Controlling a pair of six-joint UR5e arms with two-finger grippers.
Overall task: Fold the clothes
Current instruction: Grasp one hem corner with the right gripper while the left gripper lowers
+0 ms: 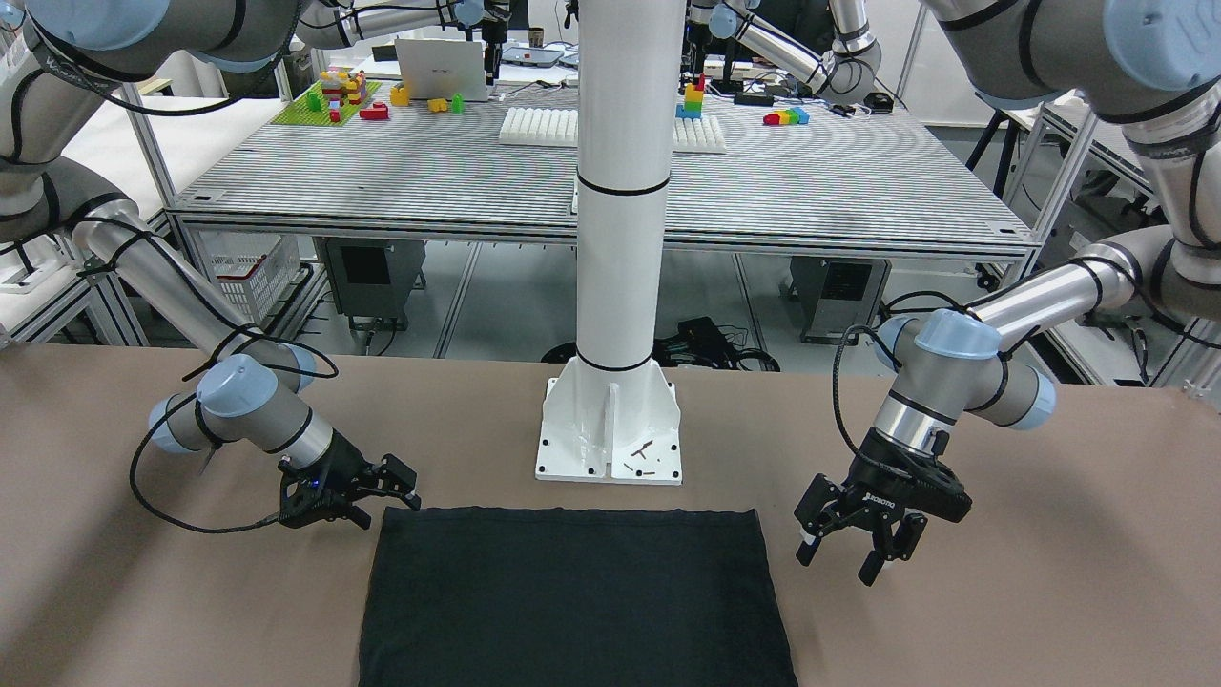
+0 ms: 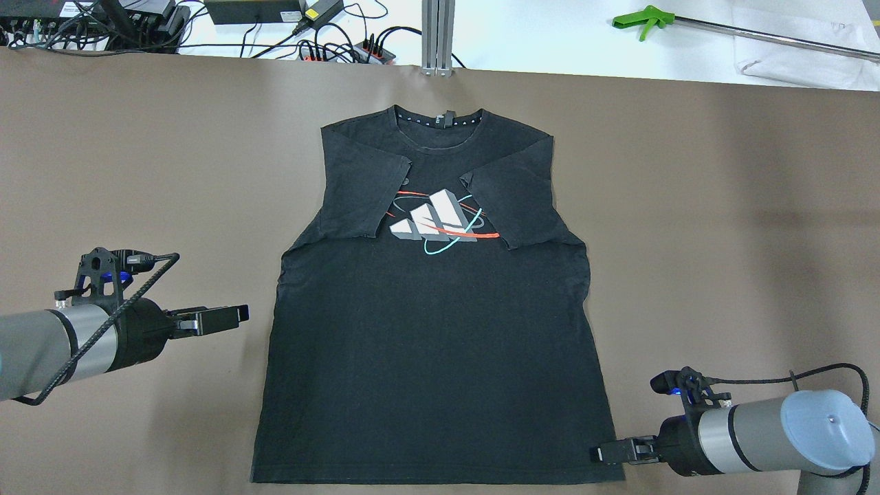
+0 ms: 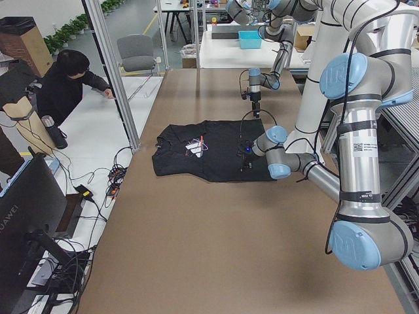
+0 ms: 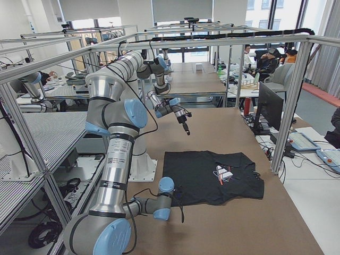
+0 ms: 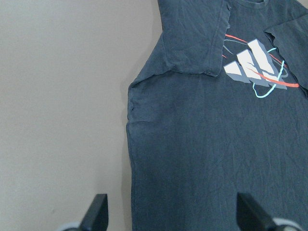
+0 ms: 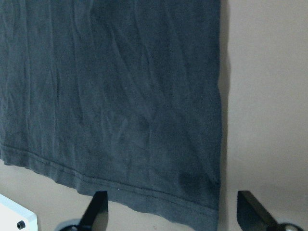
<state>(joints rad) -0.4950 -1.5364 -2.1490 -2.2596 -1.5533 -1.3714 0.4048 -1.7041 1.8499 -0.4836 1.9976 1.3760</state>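
Note:
The clothes are one black T-shirt with a white, red and teal chest print. It lies flat on the brown table, collar away from me, both sleeves folded in over the chest. My left gripper is open and empty, just off the shirt's left side edge; in the left wrist view that edge runs between its fingers. My right gripper is open and empty at the hem's right corner. In the front-facing view the left gripper hovers beside the shirt.
The white pillar base stands just behind the hem. Cables and power strips lie along the far table edge, with a green-handled tool beyond. A person leans over the white desk beyond the table.

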